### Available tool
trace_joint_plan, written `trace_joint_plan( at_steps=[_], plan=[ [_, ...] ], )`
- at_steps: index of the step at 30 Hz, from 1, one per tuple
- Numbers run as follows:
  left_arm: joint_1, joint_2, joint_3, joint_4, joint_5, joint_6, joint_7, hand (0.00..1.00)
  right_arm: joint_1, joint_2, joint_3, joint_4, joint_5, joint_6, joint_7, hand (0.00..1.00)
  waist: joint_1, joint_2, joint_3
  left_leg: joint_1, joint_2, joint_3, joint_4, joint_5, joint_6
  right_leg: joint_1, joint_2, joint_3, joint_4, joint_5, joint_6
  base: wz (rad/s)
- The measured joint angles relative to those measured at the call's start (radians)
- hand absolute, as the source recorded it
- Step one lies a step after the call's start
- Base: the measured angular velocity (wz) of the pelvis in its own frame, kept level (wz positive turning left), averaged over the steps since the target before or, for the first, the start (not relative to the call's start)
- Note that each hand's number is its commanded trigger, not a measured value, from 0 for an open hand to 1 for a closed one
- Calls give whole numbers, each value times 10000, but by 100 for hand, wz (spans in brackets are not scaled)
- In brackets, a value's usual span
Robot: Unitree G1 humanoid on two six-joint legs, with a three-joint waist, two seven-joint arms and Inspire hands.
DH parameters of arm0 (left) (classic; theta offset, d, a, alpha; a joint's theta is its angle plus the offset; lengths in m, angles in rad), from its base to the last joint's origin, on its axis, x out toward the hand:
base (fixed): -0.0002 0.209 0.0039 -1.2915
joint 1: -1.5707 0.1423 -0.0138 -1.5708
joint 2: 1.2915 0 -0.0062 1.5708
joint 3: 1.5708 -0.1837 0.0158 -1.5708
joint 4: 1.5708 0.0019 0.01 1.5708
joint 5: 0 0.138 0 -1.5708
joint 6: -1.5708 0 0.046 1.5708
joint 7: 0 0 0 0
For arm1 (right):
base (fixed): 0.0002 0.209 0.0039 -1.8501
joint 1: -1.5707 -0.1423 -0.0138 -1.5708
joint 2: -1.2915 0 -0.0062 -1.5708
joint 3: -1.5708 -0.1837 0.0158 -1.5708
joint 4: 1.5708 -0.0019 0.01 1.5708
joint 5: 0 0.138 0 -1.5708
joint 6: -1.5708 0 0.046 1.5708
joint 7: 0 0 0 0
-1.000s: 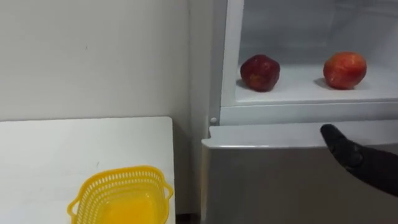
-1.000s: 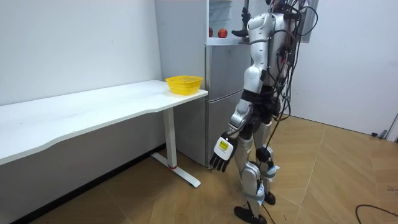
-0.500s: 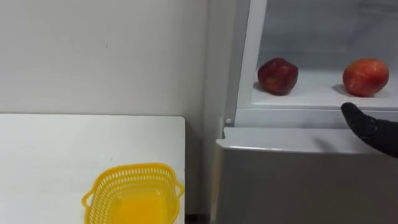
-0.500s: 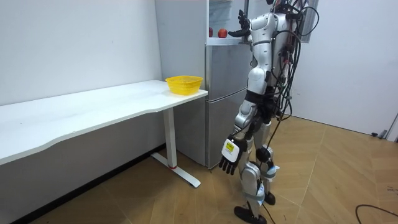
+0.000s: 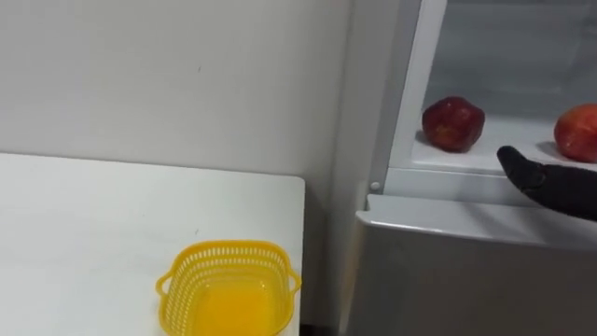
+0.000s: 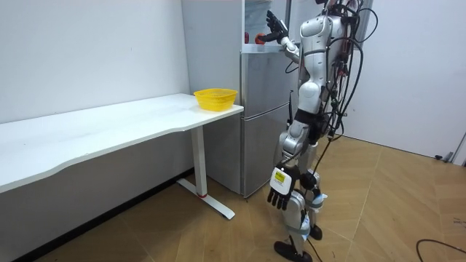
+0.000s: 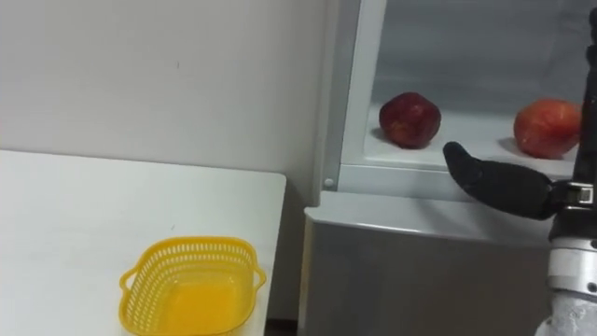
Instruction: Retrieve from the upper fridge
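Two apples lie on the white shelf [image 5: 438,157] of the open upper fridge: a dark red apple [image 5: 453,123] on the left and a lighter red apple [image 5: 578,133] on the right. My right hand [image 5: 550,182] is black and reaches in from the right at the shelf's front edge, below and between the apples. Its fingers are straight and it touches neither apple. In the room view this hand [image 6: 275,29] is raised at the fridge opening with its fingers spread. My left hand [image 6: 279,198] hangs open beside my leg, holding nothing.
A yellow mesh basket [image 5: 229,248] sits on the white table [image 5: 84,233] near its right end, left of the fridge. The grey lower fridge door [image 5: 466,280] is closed below the shelf. I stand close in front of the fridge [image 6: 262,109].
The view has swung left, so the fridge sits further right. My right hand has moved closer to the shelf. My left arm has swung back towards my leg.
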Motion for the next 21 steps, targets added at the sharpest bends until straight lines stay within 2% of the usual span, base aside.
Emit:
trace_joint_plan(
  at_steps=[3, 6, 10, 16, 21],
  plan=[
    [-14, -2, 1, -18, -5, 1, -125, 0, -81, -1, 18, 48, 2, 53, 139, 0, 71, -62, 34, -2, -6, -6, 16, 0, 0, 26, -8, -3, -9, -3, -3, 0],
    [-7, -5, 10, -20, 7, 6, -212, 0, -707, -29, 10, 466, -10, 80, 360, 0, 53, -63, 32, -9, -30, -11, 54, 0, 1, 35, -25, 1, -19, -4, -3, 0],
    [-15, 0, 16, -27, 11, 3, -235, 0, -1075, -64, 40, 597, -20, 81, 609, 0, 69, -75, 15, 18, -38, -34, 61, 1, 2, 84, -29, -10, -22, -3, -3, 0],
    [-5, 12, 23, -64, 124, 11, -434, 0, -1109, -248, 96, 1215, -84, 122, 752, 0, 111, -114, -37, 1, -43, -121, 76, 2, 3, 153, -50, -132, 12, -3, -2, 2],
    [-14, 23, 20, -64, 199, 88, -610, 0, -1329, -267, 207, 1814, 14, 391, 936, 0, 121, -118, -48, 10, -63, -131, 78, 6, 9, 167, -72, -146, 27, -2, -2, 1]
  ],
)
